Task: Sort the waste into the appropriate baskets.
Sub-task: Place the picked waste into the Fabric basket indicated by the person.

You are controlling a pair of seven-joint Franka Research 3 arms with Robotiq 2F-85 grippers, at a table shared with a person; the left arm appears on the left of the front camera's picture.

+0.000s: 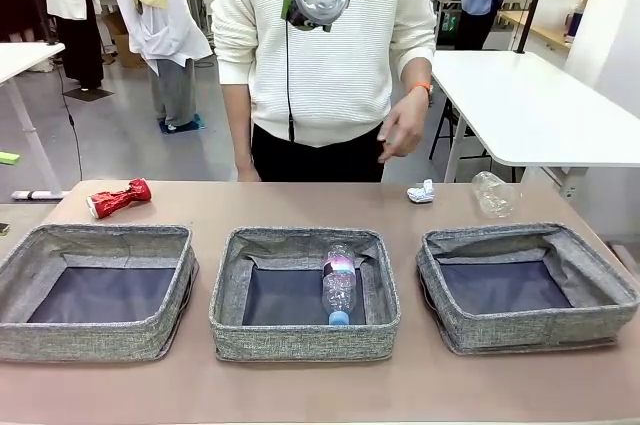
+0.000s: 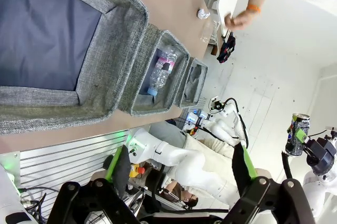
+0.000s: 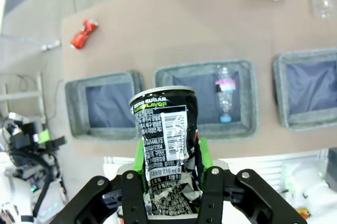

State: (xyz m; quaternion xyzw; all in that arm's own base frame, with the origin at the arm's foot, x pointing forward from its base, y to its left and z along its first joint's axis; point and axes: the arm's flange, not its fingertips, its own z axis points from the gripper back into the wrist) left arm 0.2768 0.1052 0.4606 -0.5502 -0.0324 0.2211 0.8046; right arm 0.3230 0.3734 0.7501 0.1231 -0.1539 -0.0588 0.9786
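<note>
Right wrist view shows your right gripper (image 3: 171, 156) high above the tabletop (image 1: 300, 203). Its fingers are closed against the crushed black-silver can (image 3: 164, 129), which stands upright between the green pads. In the front view you see that can's silver end from below at the top of the picture, in front of the person.

Your left gripper (image 2: 180, 170) is spread wide with nothing between its fingers. It looks across the near edge of the tabletop at the row of baskets.

The left basket (image 1: 100, 237), middle basket (image 1: 300, 341) and right basket (image 1: 522, 331) sit side by side along the near edge. The clear bottle (image 1: 339, 283) lies in the middle basket with its blue cap toward the near wall.

The crushed red can (image 1: 118, 198) lies near the far left corner. The white tissue wad (image 1: 421, 191) rests by the far edge toward the right, and the crumpled clear plastic (image 1: 493, 193) lies near it toward the far right corner. The person's hand (image 1: 403, 125), with an orange band at the wrist, hangs above the far edge near the tissue wad.
</note>
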